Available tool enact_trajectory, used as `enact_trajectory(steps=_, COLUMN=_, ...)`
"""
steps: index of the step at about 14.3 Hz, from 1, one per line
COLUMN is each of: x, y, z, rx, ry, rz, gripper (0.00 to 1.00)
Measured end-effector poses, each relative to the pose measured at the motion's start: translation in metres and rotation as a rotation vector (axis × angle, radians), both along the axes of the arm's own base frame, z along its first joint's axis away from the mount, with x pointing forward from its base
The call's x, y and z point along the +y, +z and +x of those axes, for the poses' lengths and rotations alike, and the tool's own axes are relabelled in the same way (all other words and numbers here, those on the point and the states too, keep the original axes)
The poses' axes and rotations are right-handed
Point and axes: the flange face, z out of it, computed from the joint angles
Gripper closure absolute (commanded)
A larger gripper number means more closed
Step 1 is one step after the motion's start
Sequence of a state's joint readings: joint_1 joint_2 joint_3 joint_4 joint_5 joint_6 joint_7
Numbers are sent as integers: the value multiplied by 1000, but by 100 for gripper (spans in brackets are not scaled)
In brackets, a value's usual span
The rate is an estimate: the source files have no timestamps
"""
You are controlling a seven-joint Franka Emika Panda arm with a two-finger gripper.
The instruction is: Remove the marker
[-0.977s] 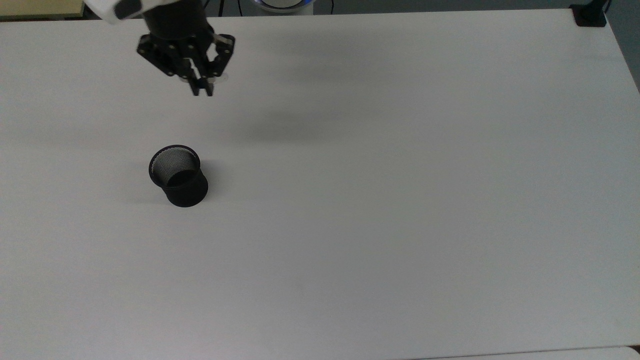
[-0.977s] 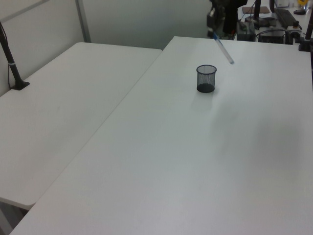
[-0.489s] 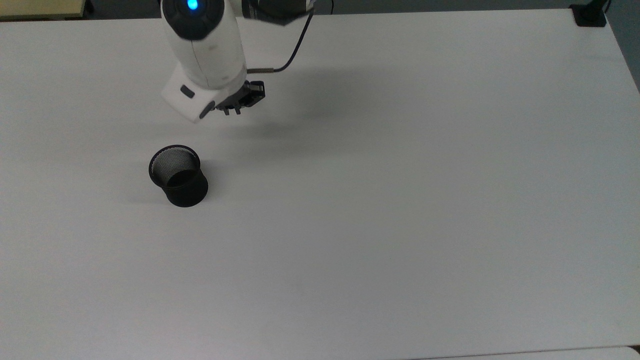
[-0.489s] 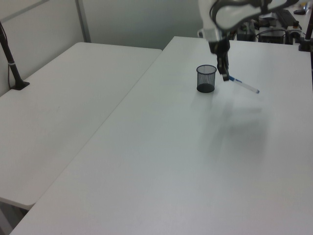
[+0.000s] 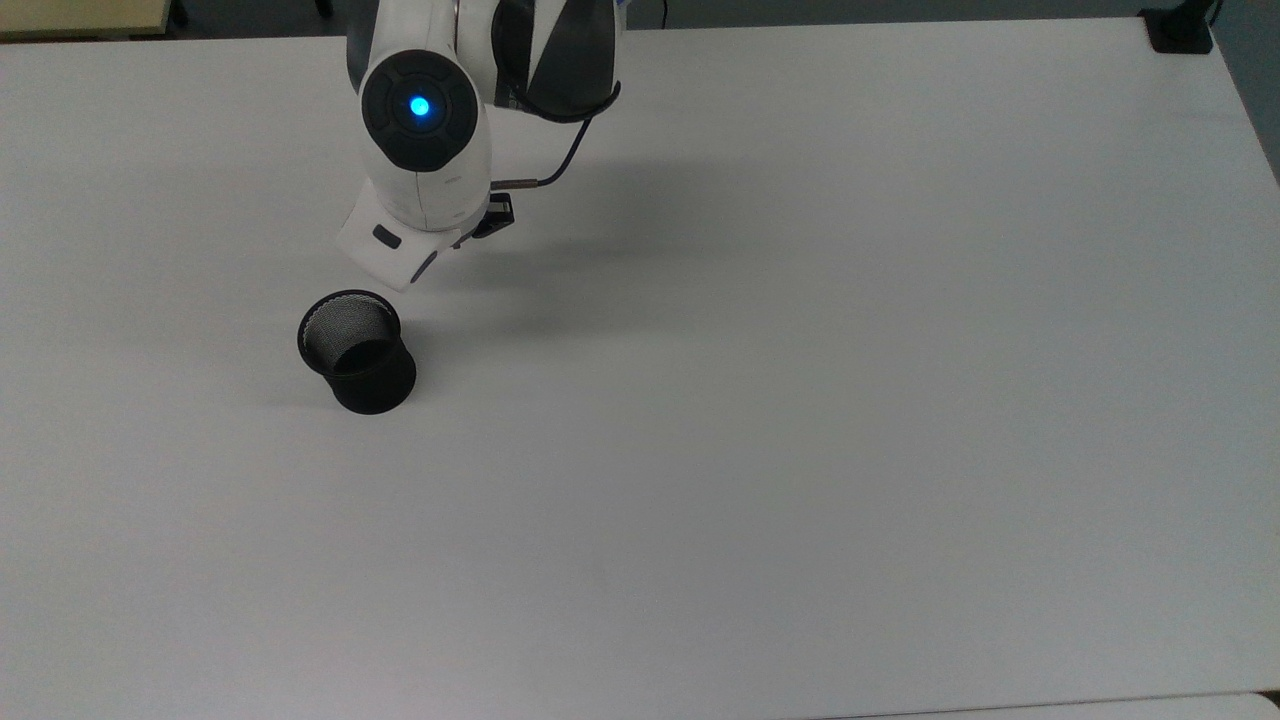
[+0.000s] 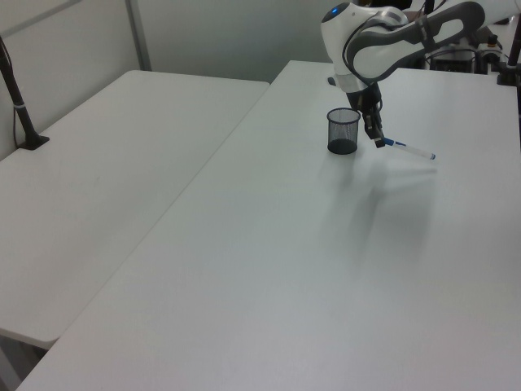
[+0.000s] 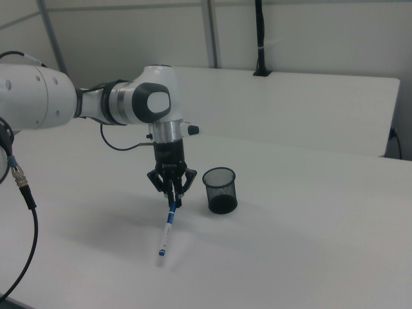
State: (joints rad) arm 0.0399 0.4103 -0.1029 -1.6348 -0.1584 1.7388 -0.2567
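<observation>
Altogether, two white tables stand side by side, with one robot arm, one black mesh cup and one marker. Largest is the table [image 7: 309,251] under the gripper; the second table [image 6: 106,163] lies well apart from the gripper, across a narrow seam, on the left view's left. One white arm [image 7: 138,103] reaches over the near table and points its wrist down at a slight tilt. Its black gripper [image 7: 172,202] hangs just above the tabletop with the fingers pinched on the blue cap end of the marker [image 7: 167,232]. From that grip, the marker's white barrel slants down and away, its far tip at or near the table surface. The one mesh cup [image 7: 220,190] stands upright just beside the gripper, on the right view's right, not touching it, and looks empty from above in the top view [image 5: 357,350].
</observation>
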Motion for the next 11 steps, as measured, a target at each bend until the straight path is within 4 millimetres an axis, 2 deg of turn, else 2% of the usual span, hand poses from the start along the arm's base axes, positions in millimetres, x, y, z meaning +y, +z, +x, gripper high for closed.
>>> enact_trajectory(steps=3, x=-1, y=-10, z=6, rx=-23, ry=7, rz=-1, gripper=58)
enact_trajectory(steps=5, x=-1, y=-22, z=9, rx=-31, ry=9, rz=-2, gripper=57)
enact_trajectory(steps=6, x=0, y=-24, z=11, rx=-40, ry=7, rz=-3, gripper=51)
enact_trajectory(steps=8, x=0, y=-25, z=13, rx=-48, ry=3, rz=-5, gripper=33)
enact_trajectory(steps=10, x=0, y=-14, z=16, rx=-74, ry=-15, rz=-10, gripper=2)
enact_trajectory(steps=11, x=2, y=0, z=17, rx=-101, ry=-30, rz=-13, gripper=0)
